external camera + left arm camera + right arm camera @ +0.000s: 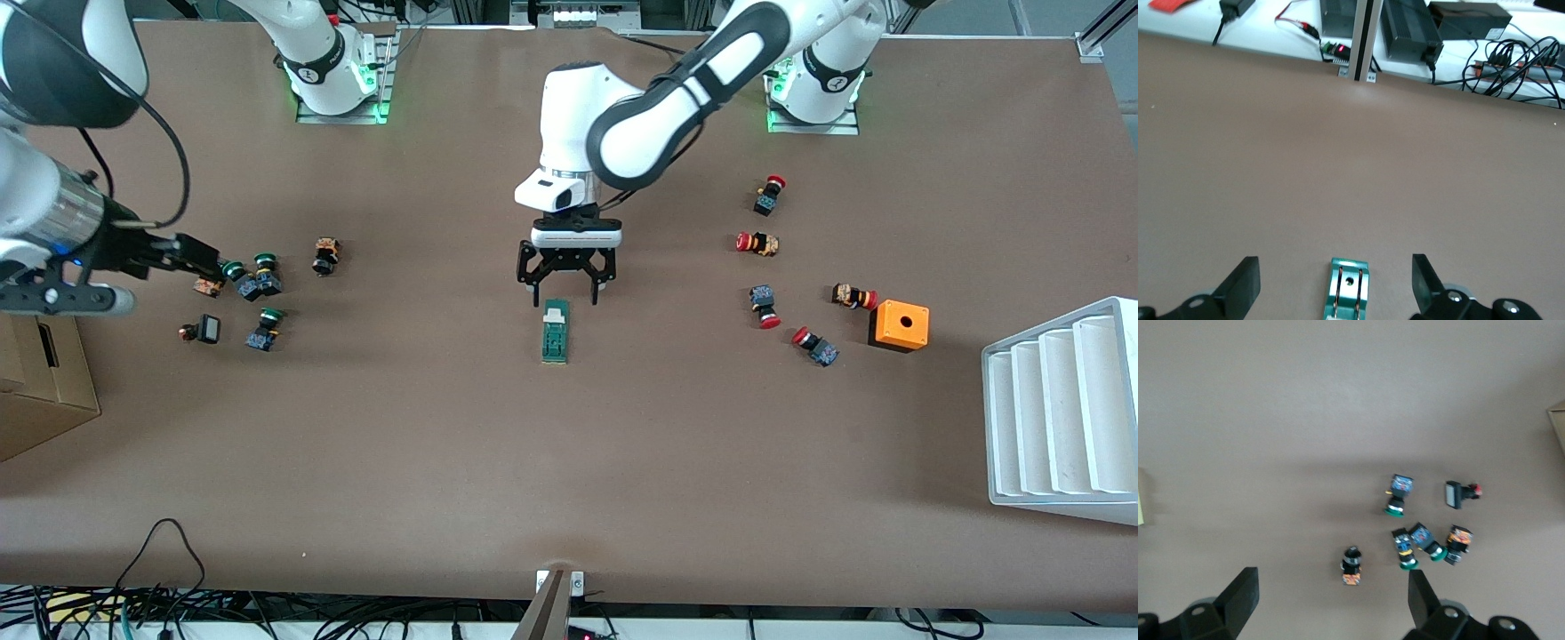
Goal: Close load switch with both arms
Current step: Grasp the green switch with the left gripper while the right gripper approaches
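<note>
Scanning the front view from its left edge, the right gripper (191,258) is found at middle left, held over a cluster of green-capped push buttons (258,284); its jaws are spread apart and nothing is held, as the right wrist view confirms. This arm is judged to be moving.

At the centre of the frame the load switch (556,331) is seen lying flat on the brown tabletop (569,462), its long axis running up and down the picture. Directly above it in the frame the left gripper (566,289) is poised over the switch's white end, jaws wide apart and empty.

Toward the right of the frame, red-capped push buttons (765,244) and an orange box (899,325) are scattered, well apart from the switch.

Several risks are judged likely. The switch is small and unsecured, so it could be pushed or spun across the tabletop if the lever were pressed before the body is pinned. A descent slightly off line could land a finger on the lever and tip the block. The right arm must cross the button cluster, which could be knocked.

The switch appears as a narrow dark-green block with a white lever piece at its upper end; in the left wrist view a teal end with two slots and a small hole (1349,285) is shown between the fingers (1245,283).
</note>
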`<state>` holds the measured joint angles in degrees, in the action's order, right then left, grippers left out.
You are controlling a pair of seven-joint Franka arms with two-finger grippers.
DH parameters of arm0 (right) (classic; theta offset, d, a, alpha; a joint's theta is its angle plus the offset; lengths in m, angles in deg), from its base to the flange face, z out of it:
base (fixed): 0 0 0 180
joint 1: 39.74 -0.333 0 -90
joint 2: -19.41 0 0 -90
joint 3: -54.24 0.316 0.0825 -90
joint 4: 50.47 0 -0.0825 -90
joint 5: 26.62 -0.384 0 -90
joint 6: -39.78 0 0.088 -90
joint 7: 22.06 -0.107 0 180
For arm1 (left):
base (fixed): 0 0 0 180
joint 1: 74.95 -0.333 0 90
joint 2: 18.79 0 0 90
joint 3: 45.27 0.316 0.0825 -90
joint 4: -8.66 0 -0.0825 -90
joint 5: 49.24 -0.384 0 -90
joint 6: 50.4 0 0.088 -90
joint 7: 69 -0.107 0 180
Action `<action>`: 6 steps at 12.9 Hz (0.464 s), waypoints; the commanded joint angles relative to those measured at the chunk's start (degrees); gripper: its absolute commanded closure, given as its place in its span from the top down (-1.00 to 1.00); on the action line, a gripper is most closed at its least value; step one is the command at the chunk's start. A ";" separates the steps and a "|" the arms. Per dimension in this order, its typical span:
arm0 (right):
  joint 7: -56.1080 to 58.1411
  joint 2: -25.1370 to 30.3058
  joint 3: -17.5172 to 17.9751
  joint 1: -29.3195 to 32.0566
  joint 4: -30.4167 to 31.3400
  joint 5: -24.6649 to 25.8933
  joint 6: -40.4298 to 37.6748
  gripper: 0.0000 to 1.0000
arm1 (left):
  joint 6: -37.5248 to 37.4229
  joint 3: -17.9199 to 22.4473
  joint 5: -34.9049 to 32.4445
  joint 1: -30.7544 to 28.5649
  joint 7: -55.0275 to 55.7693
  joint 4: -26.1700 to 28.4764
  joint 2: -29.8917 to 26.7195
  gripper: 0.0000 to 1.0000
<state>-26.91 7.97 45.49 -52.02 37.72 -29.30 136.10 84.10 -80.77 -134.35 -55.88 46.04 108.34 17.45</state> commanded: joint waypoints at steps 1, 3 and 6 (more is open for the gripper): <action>-5.22 -6.30 0.13 -0.03 -7.93 -5.20 -0.69 0.98 | -2.82 -0.36 -10.14 0.70 6.85 0.34 2.77 1.00; -11.63 -9.90 0.13 -0.64 -10.66 -10.56 -0.52 0.98 | -7.65 -0.36 -15.77 2.10 10.54 0.34 5.41 1.00; -22.27 -14.91 0.22 -3.71 -13.22 -12.78 3.14 0.98 | -12.57 -0.45 -22.63 3.51 15.12 0.34 9.36 1.00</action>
<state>-43.25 -3.07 45.80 -53.92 28.44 -40.70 137.49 74.68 -80.82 -152.58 -53.13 57.88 109.01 24.57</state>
